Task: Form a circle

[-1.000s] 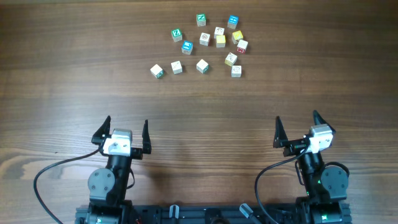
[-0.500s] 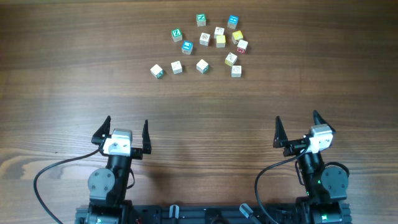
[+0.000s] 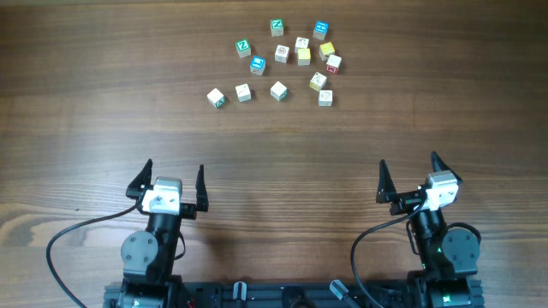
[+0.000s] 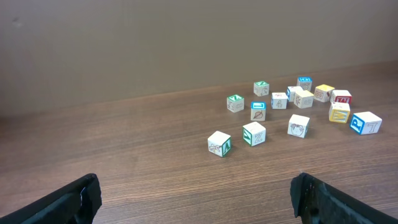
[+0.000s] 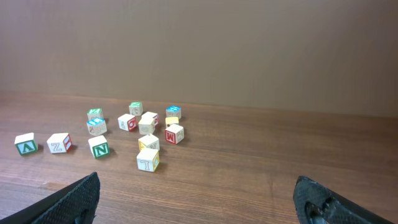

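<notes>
Far across the tabletop (image 3: 103, 120), well ahead of both arms and roughly midway between them, the letter blocks (image 3: 282, 54) lie scattered, with no circle formed yet; a loose row trails leftward. The left tool (image 3: 174, 167) and right tool (image 3: 408, 162) both gape released and empty, and nothing stands in the way.

Letter blocks (image 3: 279, 91): overhead print unreadable. Arm bases (image 3: 147, 291) cut off below.

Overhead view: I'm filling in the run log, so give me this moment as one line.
left gripper: open, empty | right gripper: open, empty | letter blocks: loosely scattered, no circle yet | contact: none
</notes>
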